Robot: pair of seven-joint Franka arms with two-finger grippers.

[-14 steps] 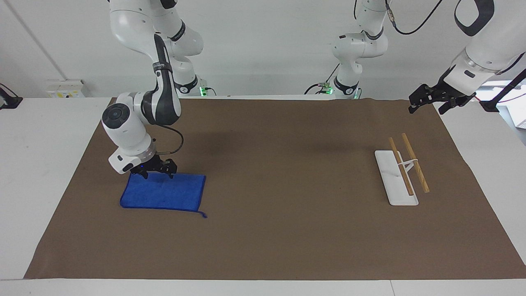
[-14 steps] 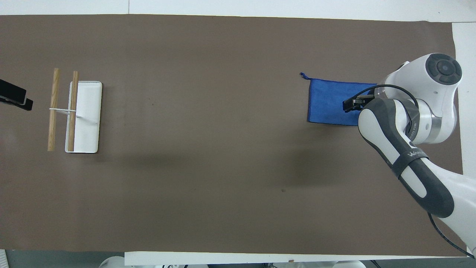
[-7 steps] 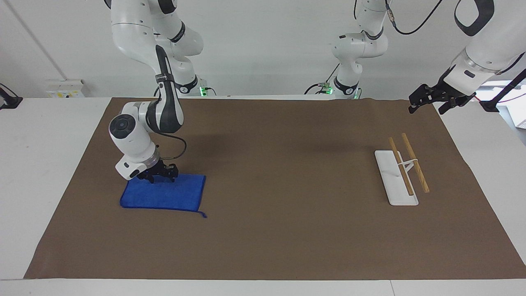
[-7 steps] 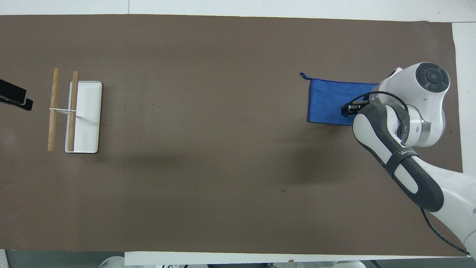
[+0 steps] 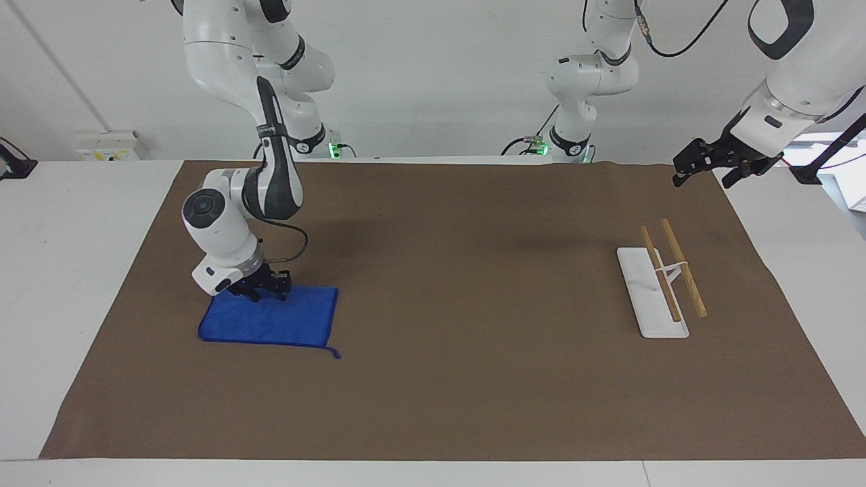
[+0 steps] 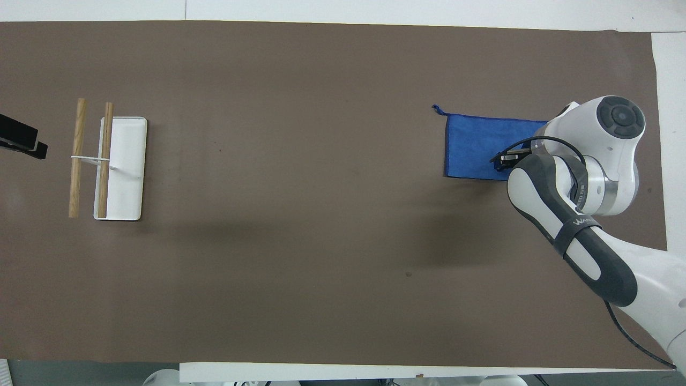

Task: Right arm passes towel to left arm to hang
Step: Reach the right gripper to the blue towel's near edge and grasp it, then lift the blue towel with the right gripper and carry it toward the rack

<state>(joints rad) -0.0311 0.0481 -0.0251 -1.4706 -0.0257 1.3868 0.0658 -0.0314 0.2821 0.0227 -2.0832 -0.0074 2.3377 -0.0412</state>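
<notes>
— Where's the towel (image 5: 270, 316)?

— Flat on the brown mat (image 5: 446, 379), toward the right arm's end of the table, its little loop at the corner farthest from the robots. (Bright blue, hard to miss.)

— And the right gripper (image 5: 260, 289)?

— Down on the towel's edge nearest the robots, fingertips touching the cloth. Whether they have pinched it, I cannot tell from here; the towel lies flat and nothing is lifted. The right arm (image 5: 270, 182) bends steeply down over it.

— The other one?

— The left gripper (image 5: 703, 166) hangs in the air over the mat's corner at its own end of the table, fingers spread apart, holding nothing. The left arm (image 5: 791, 88) waits there.

— What's near it?

— The white rack (image 5: 651, 297) with two wooden bars (image 5: 683, 267) stands on the mat, well apart from the towel, at the left arm's end.
</notes>
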